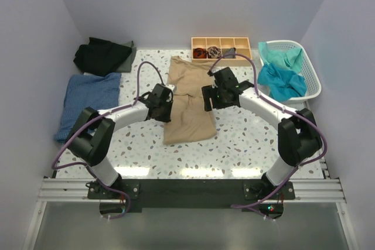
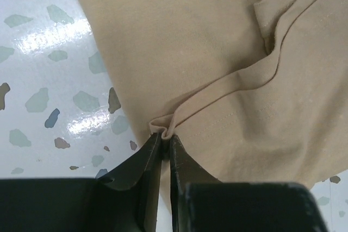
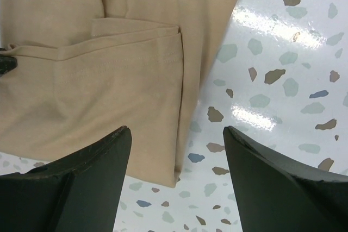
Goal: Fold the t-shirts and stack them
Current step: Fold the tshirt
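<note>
A tan t-shirt (image 1: 187, 106) lies folded lengthwise in the middle of the table. My left gripper (image 1: 166, 102) is at the shirt's left edge. In the left wrist view this gripper (image 2: 165, 137) is shut on a small pinched fold of the tan cloth (image 2: 217, 52). My right gripper (image 1: 208, 99) hovers over the shirt's right edge. In the right wrist view it (image 3: 176, 130) stands open, its jaws straddling the tan hem (image 3: 109, 80), with nothing held. A denim-blue shirt (image 1: 88, 100) and a black shirt (image 1: 101, 55) lie at the left. Teal shirts (image 1: 281, 77) fill the basket.
A white laundry basket (image 1: 313, 74) stands at the back right. Against the back wall sits a wooden compartment tray (image 1: 221, 50). Grey walls close in the table on three sides. The speckled tabletop (image 1: 246, 139) shows in front of the tan shirt.
</note>
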